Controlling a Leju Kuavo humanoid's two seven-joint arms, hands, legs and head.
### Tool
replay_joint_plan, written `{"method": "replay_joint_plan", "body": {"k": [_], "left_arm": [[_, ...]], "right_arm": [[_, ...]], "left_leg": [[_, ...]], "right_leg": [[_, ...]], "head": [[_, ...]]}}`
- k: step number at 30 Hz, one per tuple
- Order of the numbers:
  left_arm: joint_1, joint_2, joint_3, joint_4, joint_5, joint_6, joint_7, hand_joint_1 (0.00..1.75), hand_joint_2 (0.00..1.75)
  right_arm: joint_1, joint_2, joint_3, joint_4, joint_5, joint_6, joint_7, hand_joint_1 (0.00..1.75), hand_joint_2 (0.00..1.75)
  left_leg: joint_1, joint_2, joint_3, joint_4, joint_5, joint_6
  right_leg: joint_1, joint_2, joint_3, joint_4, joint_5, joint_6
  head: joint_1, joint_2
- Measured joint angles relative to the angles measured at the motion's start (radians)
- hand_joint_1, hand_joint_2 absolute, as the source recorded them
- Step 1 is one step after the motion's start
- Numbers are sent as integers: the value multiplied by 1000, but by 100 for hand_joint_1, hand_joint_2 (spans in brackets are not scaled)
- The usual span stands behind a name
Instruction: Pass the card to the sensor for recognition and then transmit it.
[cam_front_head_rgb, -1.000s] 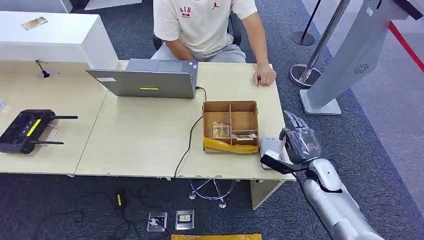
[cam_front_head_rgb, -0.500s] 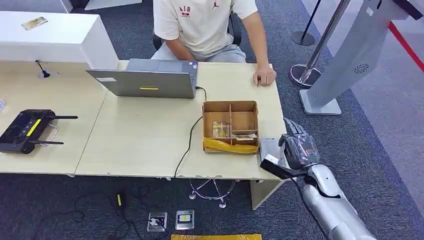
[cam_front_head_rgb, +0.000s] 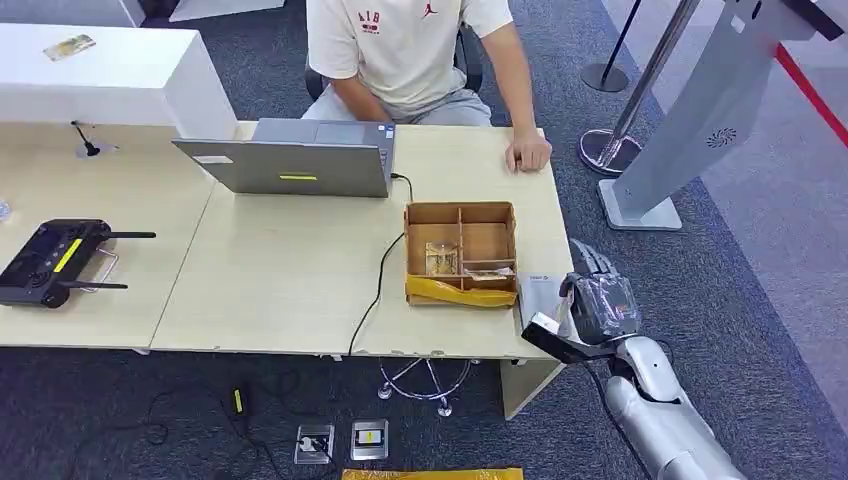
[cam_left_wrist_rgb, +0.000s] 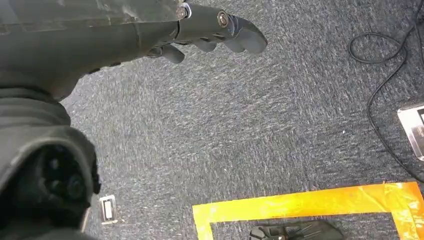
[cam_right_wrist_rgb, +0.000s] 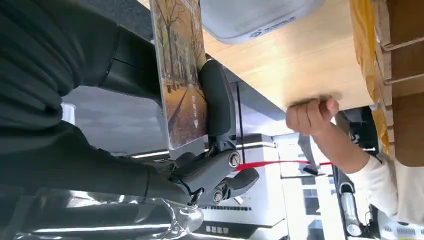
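Note:
My right hand (cam_front_head_rgb: 598, 300) hovers at the table's front right corner, just right of the flat grey-white sensor (cam_front_head_rgb: 540, 292) lying on the desk. In the right wrist view the hand (cam_right_wrist_rgb: 215, 115) pinches a card (cam_right_wrist_rgb: 182, 75) printed with a tree-lined path between thumb and fingers, held on edge beside the sensor (cam_right_wrist_rgb: 250, 17). Over the dark carpet hangs my left hand (cam_left_wrist_rgb: 210, 30), fingers loosely extended and holding nothing.
A compartmented cardboard box (cam_front_head_rgb: 461, 252) with cards stands left of the sensor on the pale table (cam_front_head_rgb: 300, 290). A seated person rests a hand (cam_front_head_rgb: 528, 155) on the far edge. A laptop (cam_front_head_rgb: 290, 165), a black controller (cam_front_head_rgb: 55, 260) and a grey kiosk stand (cam_front_head_rgb: 690, 110) are around.
My right hand with the card has drawn back toward the table's front corner and slightly right, uncovering more of the sensor. The person and the box have not moved.

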Motion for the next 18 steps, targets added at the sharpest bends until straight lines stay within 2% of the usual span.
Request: {"method": "replay_joint_plan", "body": {"k": [9, 18], "left_arm": [[0, 0, 0, 0, -5, 7, 0, 0, 0], [0, 2, 0, 0, -18, 15, -11, 0, 0]], "right_arm": [[-11, -1, -2, 0, -37, -22, 7, 175, 175], [-157, -18, -27, -9, -31, -17, -5, 175, 175]], "left_leg": [[0, 0, 0, 0, 0, 0], [0, 1, 0, 0, 0, 0]], "right_leg": [[0, 0, 0, 0, 0, 0], [0, 1, 0, 0, 0, 0]], "head": [[0, 0], [0, 0]]}}
